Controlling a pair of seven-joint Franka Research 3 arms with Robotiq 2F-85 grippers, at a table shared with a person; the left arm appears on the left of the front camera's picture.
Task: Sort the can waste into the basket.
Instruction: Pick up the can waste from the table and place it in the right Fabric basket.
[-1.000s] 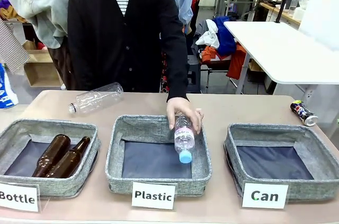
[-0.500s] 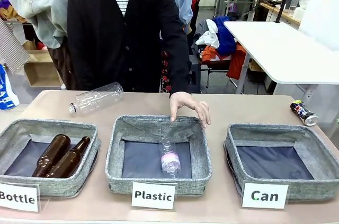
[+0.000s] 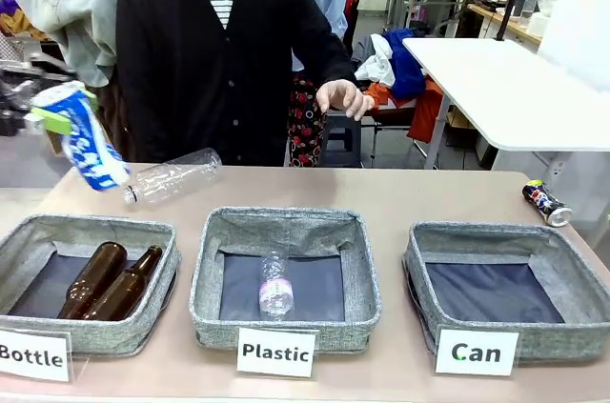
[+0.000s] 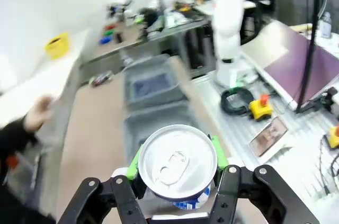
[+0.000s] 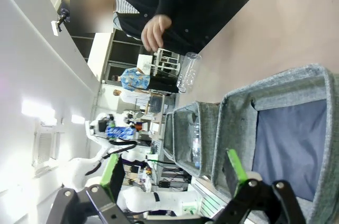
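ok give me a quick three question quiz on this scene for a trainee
1. True or false: the Can basket already holds a can.
2. How many brown glass bottles lie in the Bottle basket? A one, B two, C three.
3. Fill in: the blue and white can is held by the robot's ___ gripper.
Key: 1 false; 2 B; 3 left, the left gripper is shut on it.
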